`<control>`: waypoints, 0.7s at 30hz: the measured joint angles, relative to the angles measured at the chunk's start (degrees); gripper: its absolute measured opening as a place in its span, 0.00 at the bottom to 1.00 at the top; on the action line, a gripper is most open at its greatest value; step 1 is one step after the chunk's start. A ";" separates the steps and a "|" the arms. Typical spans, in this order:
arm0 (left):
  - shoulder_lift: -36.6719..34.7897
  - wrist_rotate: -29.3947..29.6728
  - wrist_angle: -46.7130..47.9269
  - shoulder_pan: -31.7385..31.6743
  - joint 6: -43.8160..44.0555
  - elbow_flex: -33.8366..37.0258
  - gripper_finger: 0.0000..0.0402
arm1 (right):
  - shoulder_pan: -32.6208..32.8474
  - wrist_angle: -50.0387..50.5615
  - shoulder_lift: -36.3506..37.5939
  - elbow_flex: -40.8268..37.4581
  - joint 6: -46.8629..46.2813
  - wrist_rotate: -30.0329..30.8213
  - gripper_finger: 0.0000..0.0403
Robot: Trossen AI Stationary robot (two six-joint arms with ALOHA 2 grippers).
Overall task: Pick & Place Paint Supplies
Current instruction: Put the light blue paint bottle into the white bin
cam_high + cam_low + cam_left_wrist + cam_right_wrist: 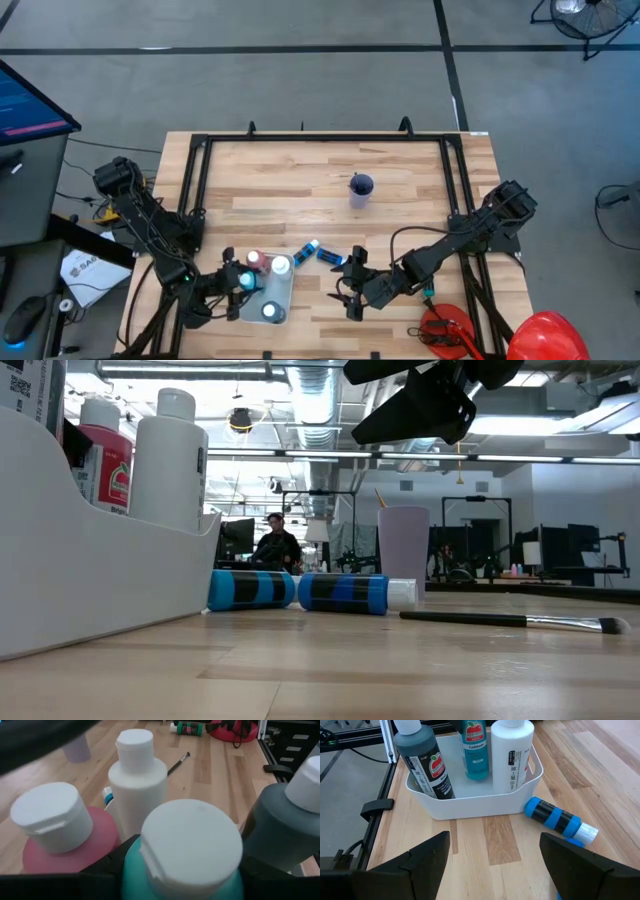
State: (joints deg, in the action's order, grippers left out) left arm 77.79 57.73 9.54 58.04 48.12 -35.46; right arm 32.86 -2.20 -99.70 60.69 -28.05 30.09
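A white bin (470, 800) sits near the table's front edge, holding four upright bottles: a dark grey bottle (422, 762), a teal bottle (475, 750), a white bottle (512, 755) and a red bottle (65, 845) behind them. The left gripper (243, 283) reaches into the bin, its fingers around the teal bottle just under the white cap. The grey and teal labels carry a red apple mark; the brand word is too small to read for certain.

Just right of the bin lie two blue bottles on their sides, a light blue bottle (250, 589) and a darker blue bottle (345, 592), end to end. One dark-handled brush (510, 621) lies beside them. Farther back from the bin stands a lilac cup (361, 188).

The right gripper (352, 290) hovers right of the bin, fingers wide, holding nothing.
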 joint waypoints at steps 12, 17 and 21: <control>-0.03 0.19 0.02 -1.12 0.13 0.00 0.56 | 0.02 0.00 0.00 0.00 0.00 0.00 0.75; -0.08 -1.23 0.09 -2.07 1.54 1.53 0.57 | 0.02 0.00 0.00 0.00 0.00 0.00 0.75; -0.08 -2.05 -0.95 -2.29 2.14 2.60 0.56 | 0.01 0.00 0.00 0.00 0.00 -0.01 0.75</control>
State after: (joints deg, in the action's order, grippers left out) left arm 77.71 55.68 8.59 55.75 50.26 -32.87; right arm 32.87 -2.20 -99.70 60.69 -28.05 30.07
